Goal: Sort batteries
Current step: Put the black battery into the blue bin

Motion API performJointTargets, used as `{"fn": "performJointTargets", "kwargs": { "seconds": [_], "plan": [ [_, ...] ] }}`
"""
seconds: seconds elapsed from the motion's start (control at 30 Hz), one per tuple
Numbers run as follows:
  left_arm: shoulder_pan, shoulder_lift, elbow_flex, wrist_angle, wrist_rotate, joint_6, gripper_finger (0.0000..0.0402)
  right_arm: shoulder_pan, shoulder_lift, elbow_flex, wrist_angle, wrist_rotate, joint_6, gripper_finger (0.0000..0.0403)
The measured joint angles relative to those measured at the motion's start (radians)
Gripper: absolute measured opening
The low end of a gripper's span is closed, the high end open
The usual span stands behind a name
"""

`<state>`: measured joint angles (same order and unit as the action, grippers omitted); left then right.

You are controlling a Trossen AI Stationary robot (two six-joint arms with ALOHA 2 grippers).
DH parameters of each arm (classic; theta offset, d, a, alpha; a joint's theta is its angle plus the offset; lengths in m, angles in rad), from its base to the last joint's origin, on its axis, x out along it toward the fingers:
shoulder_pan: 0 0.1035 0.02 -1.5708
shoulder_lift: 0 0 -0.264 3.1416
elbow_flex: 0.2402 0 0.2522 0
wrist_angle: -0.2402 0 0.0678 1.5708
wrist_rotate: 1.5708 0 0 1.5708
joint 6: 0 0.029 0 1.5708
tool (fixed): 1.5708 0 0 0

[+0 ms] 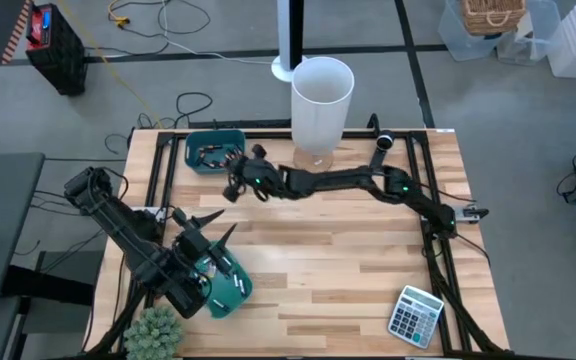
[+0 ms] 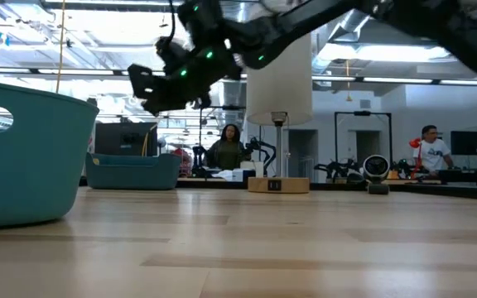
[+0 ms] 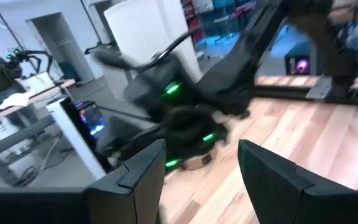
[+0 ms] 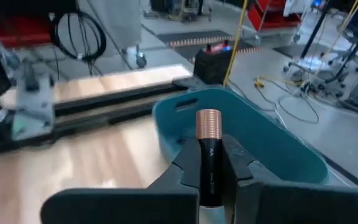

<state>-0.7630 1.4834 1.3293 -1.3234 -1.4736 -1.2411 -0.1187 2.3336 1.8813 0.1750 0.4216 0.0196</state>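
Note:
My right gripper (image 4: 210, 152) is shut on a black AA battery (image 4: 209, 168) with a copper-coloured end. It hangs above the table just short of the far teal bin (image 1: 213, 150), which holds several small batteries (image 1: 208, 153). That bin's open mouth (image 4: 253, 143) lies right ahead in the right wrist view. My left gripper (image 1: 206, 225) stands open and holds nothing, raised at the near left over a second teal bin (image 1: 226, 285) that rests on the table. In the low view my right gripper (image 2: 160, 83) is well above the tabletop. My right gripper pinches the battery's black body (image 4: 209, 177) between its two fingers. The battery lies along the fingers, and its copper end (image 4: 208, 124) sticks out past the fingertips toward the far teal bin. It is lifted clear of the table.
A tall white lamp (image 1: 321, 100) stands at the far edge beside the right arm's reach. A calculator (image 1: 415, 315) lies at the near right corner and a small green plant (image 1: 153, 335) at the near left. Bare wood lies in the middle (image 1: 338, 260).

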Motion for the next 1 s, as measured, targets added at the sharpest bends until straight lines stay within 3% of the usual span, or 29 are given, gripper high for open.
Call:
{"fn": "performJointTargets", "kwargs": {
  "seconds": [0.3,0.63,0.77,1.0],
  "plan": [
    [-0.115,-0.028,0.000,-0.052,-0.045,-0.078,0.0196,-0.111,0.171,0.272,-0.117,-0.065,0.072,0.0026],
    [-0.130,-0.035,0.000,-0.054,-0.051,-0.075,0.0196,-0.179,0.207,0.322,-0.179,-0.117,0.156,0.0035],
    [-0.117,-0.035,0.000,-0.055,-0.051,-0.074,0.0196,-0.180,0.207,0.321,-0.173,-0.135,0.132,0.0077],
    [-0.092,-0.035,0.000,-0.056,-0.047,-0.072,0.0196,-0.167,0.201,0.321,-0.152,-0.136,-0.018,0.0198]
  ]
}}
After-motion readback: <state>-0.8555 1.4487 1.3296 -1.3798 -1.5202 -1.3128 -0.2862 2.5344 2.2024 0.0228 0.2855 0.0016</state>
